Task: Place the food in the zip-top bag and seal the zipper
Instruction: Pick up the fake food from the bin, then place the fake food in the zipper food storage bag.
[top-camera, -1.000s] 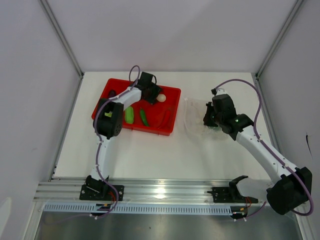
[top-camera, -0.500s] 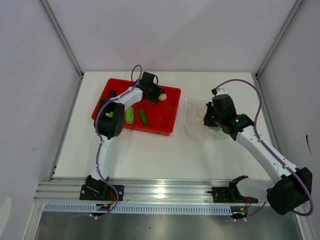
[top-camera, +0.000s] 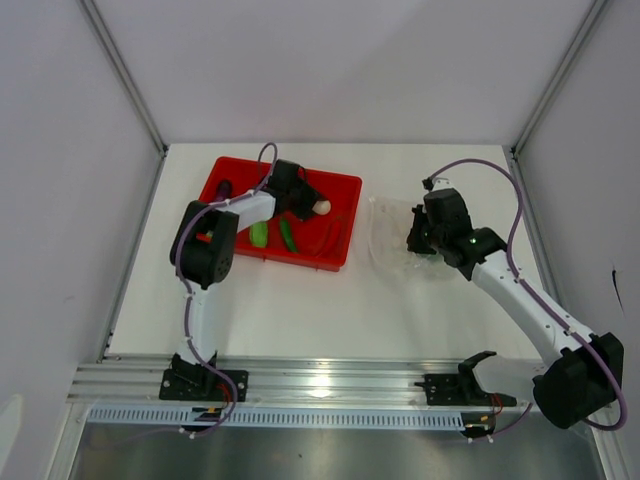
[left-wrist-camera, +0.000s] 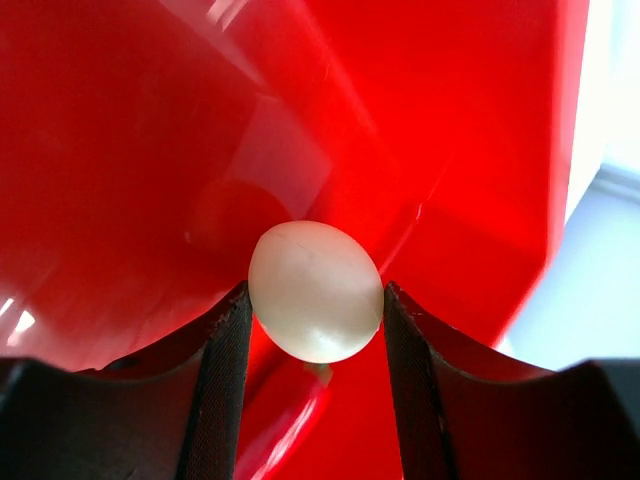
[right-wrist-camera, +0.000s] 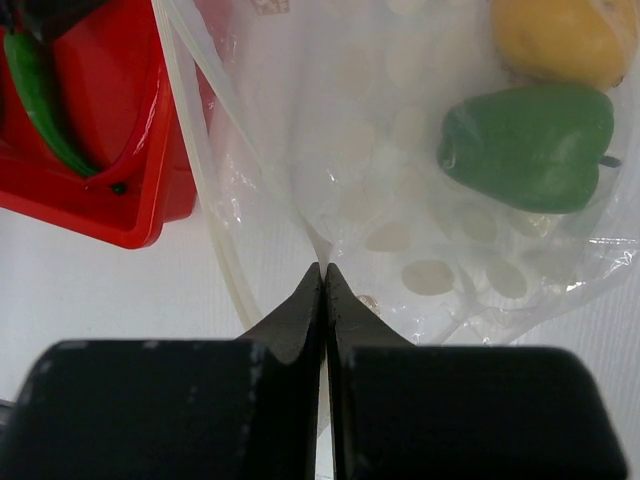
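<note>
Top external: the left end effector (top-camera: 312, 205) is down in the red tray (top-camera: 352, 215) at the far side, right on the white ball (top-camera: 322, 207). Waiting in the tray are two green vegetables (top-camera: 259, 233), a red chili (top-camera: 330, 238) and a purple eggplant (top-camera: 222, 188) at the far left corner. Across the worktop (top-camera: 300, 310), well apart from the tray, the right end effector (top-camera: 420, 240) holds up the edge of the zip-top bag (top-camera: 392, 245), which lies on the right.

Left wrist: here's the grip. The ball sits squarely between the two dark fingers (left-wrist-camera: 225, 380), each pad touching a side, jaws about half closed around it. Red tray fills the background; whether the ball has left the tray floor, I can't tell.

Right wrist: jaws pressed fully together, pinching the clear film of the bag near its edge. Inside the bag lie a green bell pepper (right-wrist-camera: 527, 147) and a lemon (right-wrist-camera: 555, 35). A pale strip (right-wrist-camera: 195, 170) runs along the bag's tray-side edge, the zipper by the look of it, not pressed shut.

My read: we're mid-loading, picking the ball. Next comes a lift clear of the tray wall and a carry across to the mouth, with the right arm holding that mouth open. A round, smooth ball could squirt out, so gentle and level does it
</note>
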